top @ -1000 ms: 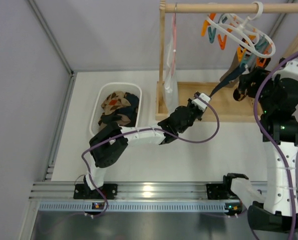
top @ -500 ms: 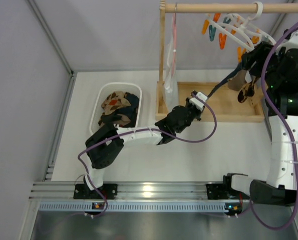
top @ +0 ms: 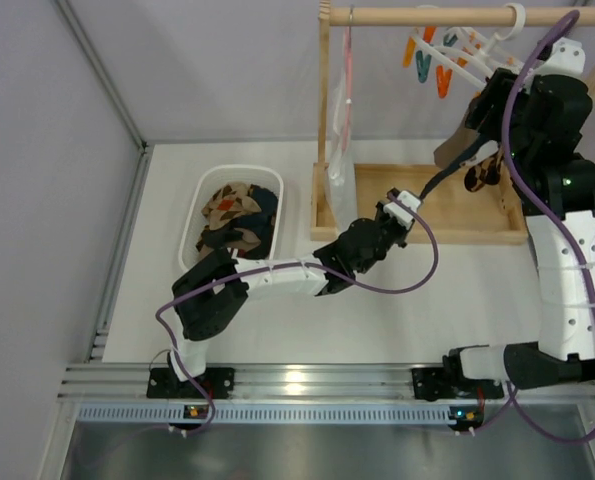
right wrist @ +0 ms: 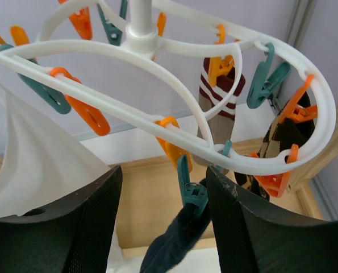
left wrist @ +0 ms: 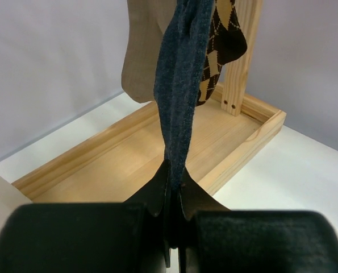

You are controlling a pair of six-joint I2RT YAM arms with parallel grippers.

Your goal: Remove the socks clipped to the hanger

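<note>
Where its two black fingers meet, the left gripper (left wrist: 173, 179) is clamped on the lower end of the dark navy sock (left wrist: 180, 85). The sock runs up from the jaws as a taut, slightly twisted band. Seen from above, it slants from the left gripper (top: 405, 205) over the wooden base tray (top: 447, 215) of the rack, up toward the hanger (top: 467, 48). Behind it in the left wrist view hang the taupe sock (left wrist: 143, 57) and the brown-and-tan argyle sock (left wrist: 222, 40), both clear of the tray floor.

The right gripper (right wrist: 163, 176) sits just under the hanger (right wrist: 140, 25), its jaws spread apart and gripping nothing. Between its fingers is a teal clip (right wrist: 190, 190) that pinches the top of the navy sock. The clip lies close to the finger on the right of that view; whether they touch cannot be told. Farther along the white ring, an orange clip (right wrist: 220, 65) holds the red-and-white striped cuff of the taupe sock. The argyle sock hangs at the ring's right end among more orange clips.

The hanger's hook (top: 517, 20) rests over the wooden rod (top: 417, 16). A thin pink wire hanger (top: 348, 60) with a white cloth bag (top: 339, 150) hangs farther left on the same rod. A white basket (top: 239, 168) with patterned and dark fabric in it stands on the table, left of the rack.
</note>
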